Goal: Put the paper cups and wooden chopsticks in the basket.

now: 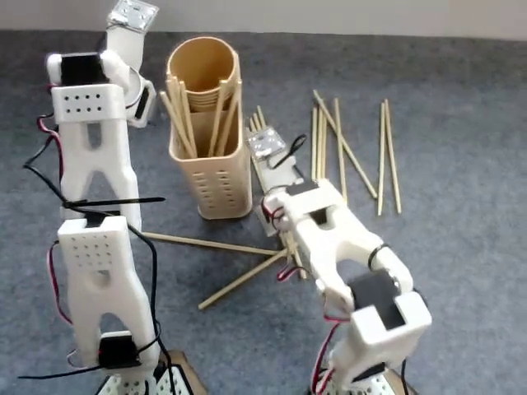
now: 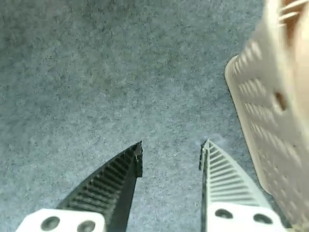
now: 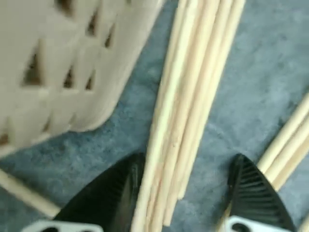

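The tall perforated beige basket (image 1: 216, 177) stands mid-table and holds stacked paper cups (image 1: 206, 97) and several upright wooden chopsticks (image 1: 183, 115). My right gripper (image 3: 186, 169) is open, low over the carpet beside the basket (image 3: 72, 67). Its fingers straddle a bundle of chopsticks (image 3: 193, 96) lying against the basket's right side (image 1: 257, 122). My left gripper (image 2: 171, 154) is open with nothing between its fingers. It hangs over bare carpet on the basket's far left side, with the basket wall (image 2: 270, 121) close beside one finger.
Several loose chopsticks (image 1: 362, 156) lie spread on the grey carpet right of the basket. Two more chopsticks (image 1: 218, 245) (image 1: 243, 281) lie crossed in front, between the arm bases. Further sticks (image 3: 285, 140) lie just outside the right gripper's finger.
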`<action>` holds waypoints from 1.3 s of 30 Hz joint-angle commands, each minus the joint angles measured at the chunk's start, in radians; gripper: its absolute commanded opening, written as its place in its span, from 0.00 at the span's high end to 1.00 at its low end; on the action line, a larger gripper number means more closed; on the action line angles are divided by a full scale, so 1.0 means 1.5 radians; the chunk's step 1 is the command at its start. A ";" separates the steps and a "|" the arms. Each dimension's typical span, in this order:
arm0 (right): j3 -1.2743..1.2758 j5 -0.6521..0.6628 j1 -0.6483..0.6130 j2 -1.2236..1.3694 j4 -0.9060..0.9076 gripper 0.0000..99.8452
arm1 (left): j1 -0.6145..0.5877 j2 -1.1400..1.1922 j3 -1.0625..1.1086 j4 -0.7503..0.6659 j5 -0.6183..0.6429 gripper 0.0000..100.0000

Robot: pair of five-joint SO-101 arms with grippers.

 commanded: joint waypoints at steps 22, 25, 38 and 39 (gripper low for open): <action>-0.218 0.017 0.164 0.024 -0.004 0.71 | -0.052 -0.047 -0.054 0.004 0.037 0.78; -0.200 0.083 0.136 0.025 -0.005 0.71 | -0.076 -0.044 -0.052 0.004 0.037 0.78; -0.392 0.181 0.104 0.237 0.123 0.78 | -0.149 -0.042 0.040 -0.001 -0.016 0.78; -0.406 0.181 0.109 0.239 0.135 0.84 | -0.154 -0.042 0.041 -0.002 -0.016 0.78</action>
